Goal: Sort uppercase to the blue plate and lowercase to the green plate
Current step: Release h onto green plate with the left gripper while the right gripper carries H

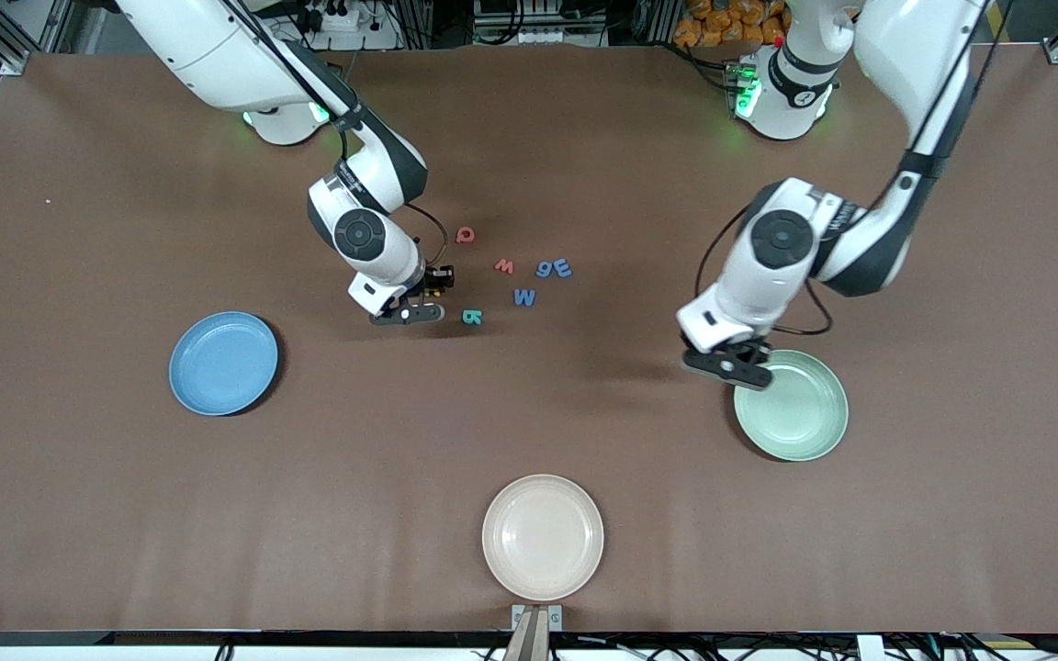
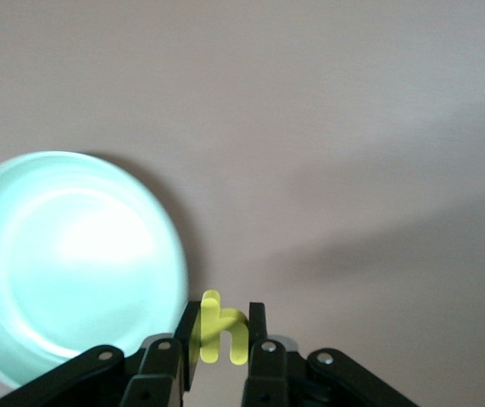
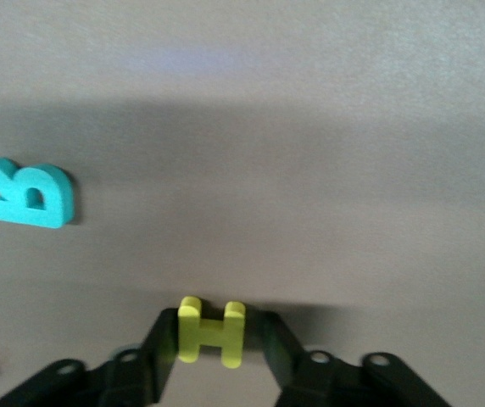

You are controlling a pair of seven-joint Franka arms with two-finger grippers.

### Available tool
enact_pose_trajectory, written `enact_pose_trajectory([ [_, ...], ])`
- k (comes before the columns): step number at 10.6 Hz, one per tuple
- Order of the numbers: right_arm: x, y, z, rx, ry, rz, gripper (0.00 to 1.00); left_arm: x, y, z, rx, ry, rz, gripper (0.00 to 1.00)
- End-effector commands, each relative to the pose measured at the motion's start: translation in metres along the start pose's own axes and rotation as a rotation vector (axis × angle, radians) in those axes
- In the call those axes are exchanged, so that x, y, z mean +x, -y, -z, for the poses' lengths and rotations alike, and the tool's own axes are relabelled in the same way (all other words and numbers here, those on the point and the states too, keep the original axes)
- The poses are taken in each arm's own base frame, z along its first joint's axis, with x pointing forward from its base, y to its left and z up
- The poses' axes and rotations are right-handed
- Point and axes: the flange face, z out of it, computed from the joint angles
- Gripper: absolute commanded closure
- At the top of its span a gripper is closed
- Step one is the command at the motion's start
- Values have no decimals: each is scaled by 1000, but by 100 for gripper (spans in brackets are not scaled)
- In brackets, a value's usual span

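My right gripper [image 1: 408, 314] is closing on the yellow H [image 3: 211, 332], low over the table beside the teal R [image 1: 472, 317], which also shows in the right wrist view [image 3: 29, 195]. My left gripper [image 1: 738, 369] is shut on the yellow h [image 2: 220, 331], over the table at the rim of the green plate [image 1: 791, 404], which also shows in the left wrist view [image 2: 64, 263]. The red Q [image 1: 465, 235], red w [image 1: 504, 266], blue g [image 1: 545, 269], dark blue E piece [image 1: 563, 267] and blue W [image 1: 524, 296] lie mid-table. The blue plate [image 1: 223, 363] holds nothing.
A beige plate [image 1: 543, 537] sits nearest the front camera at the table's front edge. The green plate holds nothing.
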Motion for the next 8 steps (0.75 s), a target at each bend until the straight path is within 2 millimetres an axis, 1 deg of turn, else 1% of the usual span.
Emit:
enact_pose_trajectory([
  [1,-2,2,-11,-7,14,-12,64,-1,46,-7,31,21,-33,100],
  [2,-1,2,-10,-6,12,-13,68,-2,64,-14,41,29,-20,100],
  [3,0,2,-10,-5,11,-12,73,-3,74,-21,46,40,-5,100],
  [4,0,3,-9,-4,10,-9,76,-3,83,-26,50,47,9,100],
  [6,4,1,-4,-3,8,-1,77,-4,81,-43,24,66,31,100],
  [8,15,0,14,-45,69,7,78,0,84,-58,-2,80,61,100],
])
